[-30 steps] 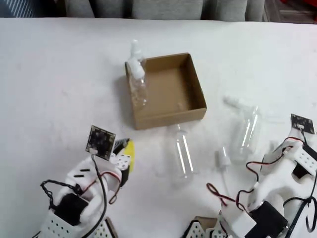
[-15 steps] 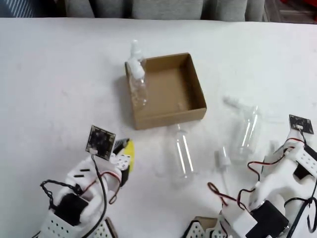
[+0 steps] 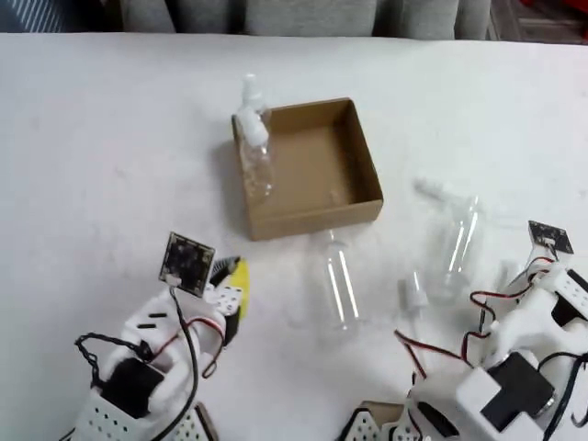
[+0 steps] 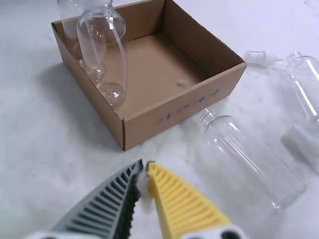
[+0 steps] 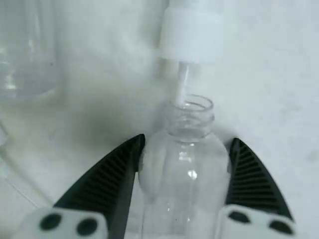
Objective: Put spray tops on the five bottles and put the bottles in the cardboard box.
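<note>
The right gripper (image 5: 187, 139) stands wide around an open-necked bottle (image 5: 182, 164). I cannot tell whether it presses. A loose spray top (image 5: 192, 30) lies just beyond the neck, its tube at the mouth. The left gripper (image 4: 144, 167) is closed and empty, near the cardboard box (image 3: 317, 219). Two capped bottles stand inside the box. Two bare bottles (image 3: 340, 285) lie on the surface (image 3: 110, 138). By my judgement the task is early: two bottles boxed, and capping and loading remain for the rest.
</note>
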Controlling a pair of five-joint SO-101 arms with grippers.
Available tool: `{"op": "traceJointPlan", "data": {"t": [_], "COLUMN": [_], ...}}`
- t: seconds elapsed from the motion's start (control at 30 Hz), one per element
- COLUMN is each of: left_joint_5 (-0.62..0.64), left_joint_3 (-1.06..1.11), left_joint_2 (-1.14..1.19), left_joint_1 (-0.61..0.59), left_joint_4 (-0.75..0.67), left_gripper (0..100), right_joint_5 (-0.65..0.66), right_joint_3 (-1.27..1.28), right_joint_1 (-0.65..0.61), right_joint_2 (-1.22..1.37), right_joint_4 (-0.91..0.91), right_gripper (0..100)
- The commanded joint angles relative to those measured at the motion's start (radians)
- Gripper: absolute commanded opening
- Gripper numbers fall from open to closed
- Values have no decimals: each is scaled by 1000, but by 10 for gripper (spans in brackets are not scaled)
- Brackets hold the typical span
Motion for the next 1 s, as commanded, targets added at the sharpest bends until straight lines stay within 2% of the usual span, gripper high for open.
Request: {"op": "traceJointPlan", "data": {"t": [0.0,0.2,0.4,0.6,0.8,0.97], "left_joint_5": [-6,-6,-6,-6,-6,-6], "left_joint_3": [-8,-8,-8,-8,-8,-8], "left_joint_2": [-7,-7,-7,-7,-7,-7], "left_joint_1": [7,7,7,7,7,7], "left_joint_4": [-32,-32,-32,-34,-32,-34], "left_gripper": [21,21,21,21,21,21], "right_joint_5": [37,60,80,29,28,121], "right_joint_3": [-38,-81,-87,-173,-149,-121], "right_joint_1": [2,5,-4,4,21,44], "right_joint_2": [7,2,-5,-62,-116,-150], "right_joint_4": [22,59,54,62,93,148], "right_gripper": [223,213,12,15,15,15]}}
